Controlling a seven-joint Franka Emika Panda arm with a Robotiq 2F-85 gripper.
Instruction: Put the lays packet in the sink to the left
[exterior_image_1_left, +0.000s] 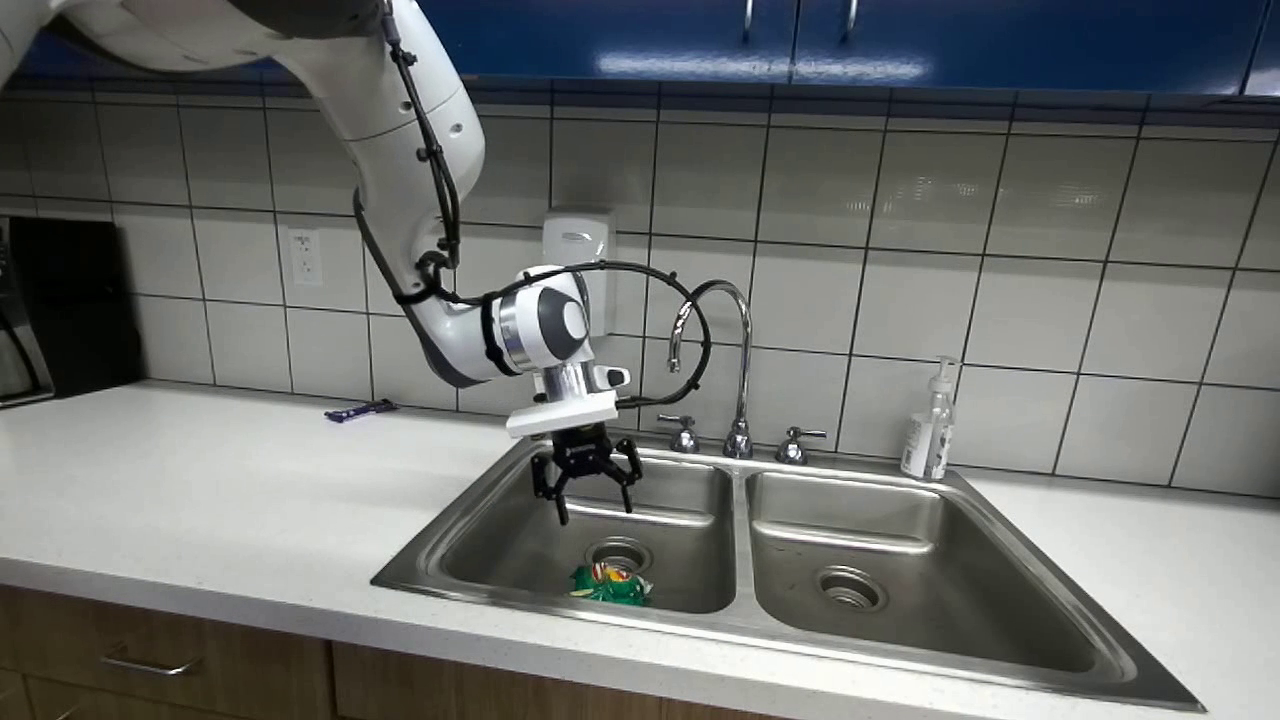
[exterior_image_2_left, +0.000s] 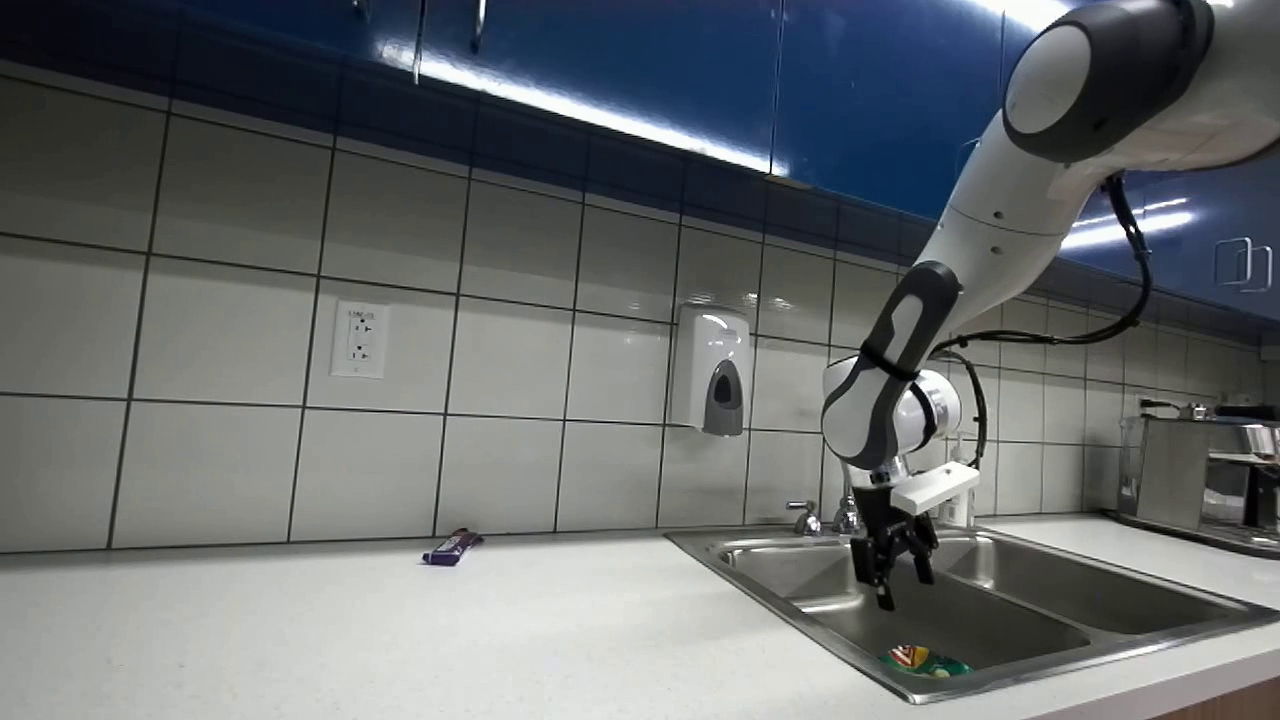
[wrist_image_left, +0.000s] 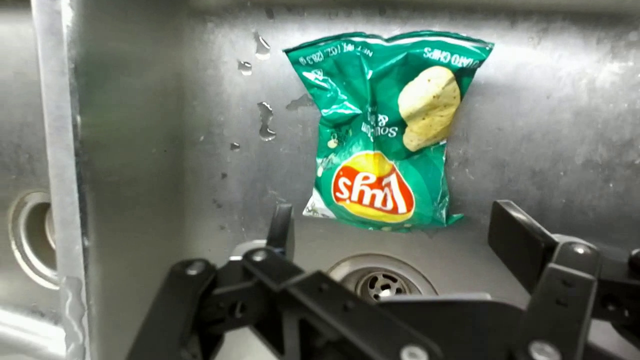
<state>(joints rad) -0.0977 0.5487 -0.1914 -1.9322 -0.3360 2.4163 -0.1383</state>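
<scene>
The green Lay's packet (exterior_image_1_left: 612, 585) lies in the left basin (exterior_image_1_left: 500, 560) of the double sink, close to its front wall. It also lies in the basin in an exterior view (exterior_image_2_left: 930, 662), partly hidden by the sink rim. In the wrist view the whole packet (wrist_image_left: 370, 135) lies flat on the basin floor, its logo upside down, beside the drain (wrist_image_left: 382, 280). My gripper (exterior_image_1_left: 596, 514) hangs over the same basin with its fingers pointing down. It is open and empty, apart from and above the packet. The wrist view shows wide-spread fingers (wrist_image_left: 392, 225) with nothing between them.
A metal divider (exterior_image_1_left: 742, 550) separates the right basin (exterior_image_1_left: 930, 570). A tall faucet (exterior_image_1_left: 744, 370) and two handles stand behind the sink. A soap bottle (exterior_image_1_left: 928, 435) stands at the back right. A purple wrapper (exterior_image_1_left: 360, 411) lies on the white counter (exterior_image_1_left: 220, 480) near the wall.
</scene>
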